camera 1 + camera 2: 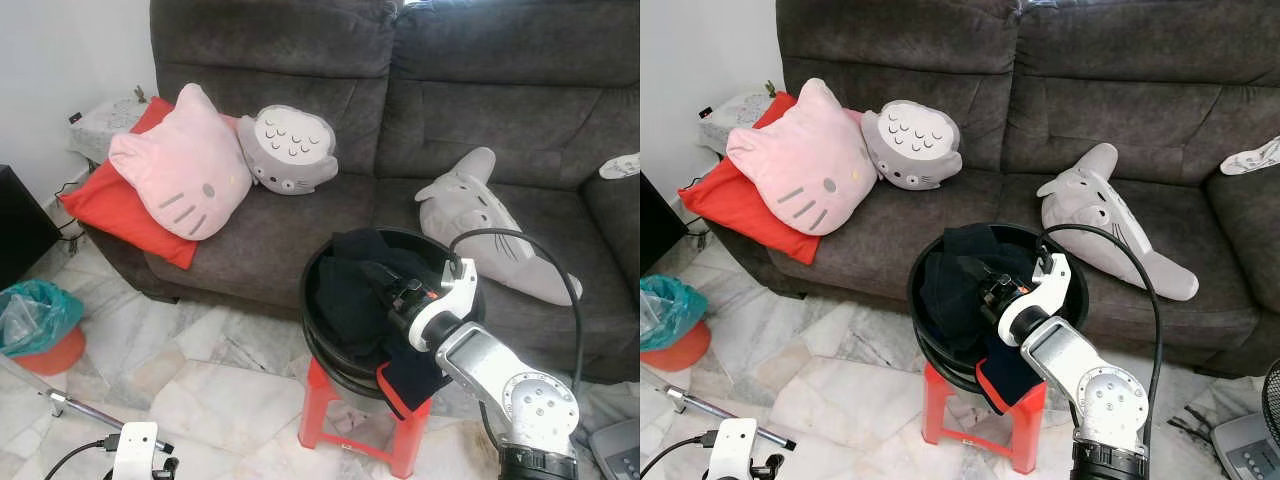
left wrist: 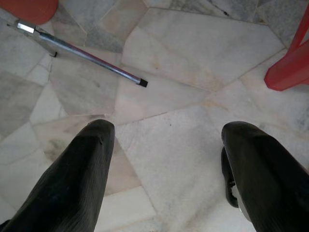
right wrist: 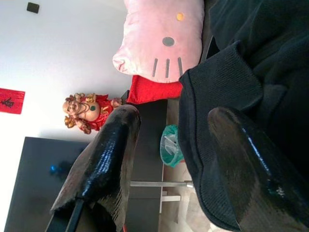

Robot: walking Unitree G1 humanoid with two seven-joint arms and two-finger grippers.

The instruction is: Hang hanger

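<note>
The right hand (image 1: 398, 296) is reaching into the black basin (image 1: 322, 345), its two black fingers (image 3: 104, 159) parted, with a fold of dark clothing (image 3: 227, 101) between them — not yet pinched, as far as I can see. The basin sits on a red stool (image 1: 318, 408) just in front of the grey sofa (image 1: 480, 100), and the dark clothes are heaped inside it, one piece with a red edge spilling over the near rim.

Further out on the sofa lie a pink cat cushion (image 1: 180, 170) on a red pillow (image 1: 110, 210) at the left, a round grey cushion (image 1: 290, 150) beside them, and a grey plush (image 1: 480, 220) to the right of the basin.

The left hand (image 2: 164, 179) hangs low at the near left, fingers spread wide over the marble floor (image 2: 193, 58), holding nothing. A metal rod (image 2: 82, 50) lies on the floor near it.

I cannot make out a hanger anywhere — it may be buried among the clothes, or elsewhere. I judge this to be the opening step: searching the basin. The next move calls for closing on the fabric, or shifting it to find the hanger.
</note>
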